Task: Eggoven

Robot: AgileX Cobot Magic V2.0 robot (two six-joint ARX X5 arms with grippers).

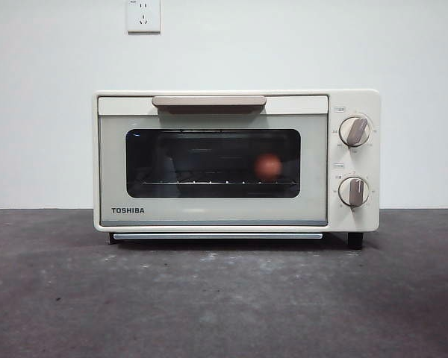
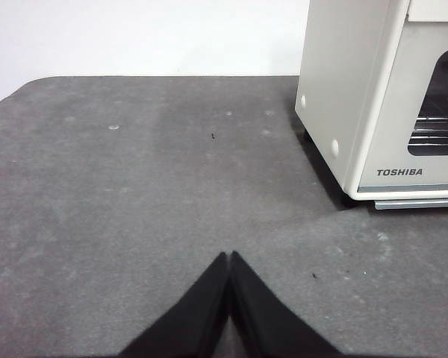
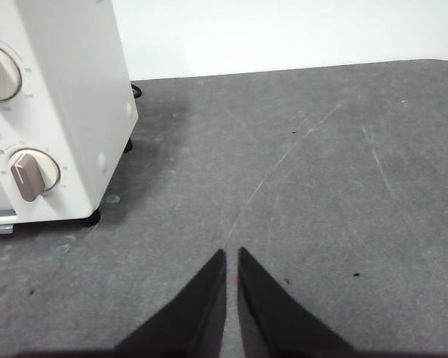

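The cream TOSHIBA toaster oven stands in the middle of the dark table with its door closed and its tan handle at the top. The reddish-brown egg sits on the rack inside, seen through the dark glass window, toward the right. Two knobs are on the oven's right side. My left gripper is shut and empty over the table, off the oven's left side. My right gripper is shut and empty, off the oven's right side. Neither arm shows in the front view.
The grey table top stretches in front of the oven and to both sides. A white wall with a socket stands behind it. The table's rounded far corners show in both wrist views.
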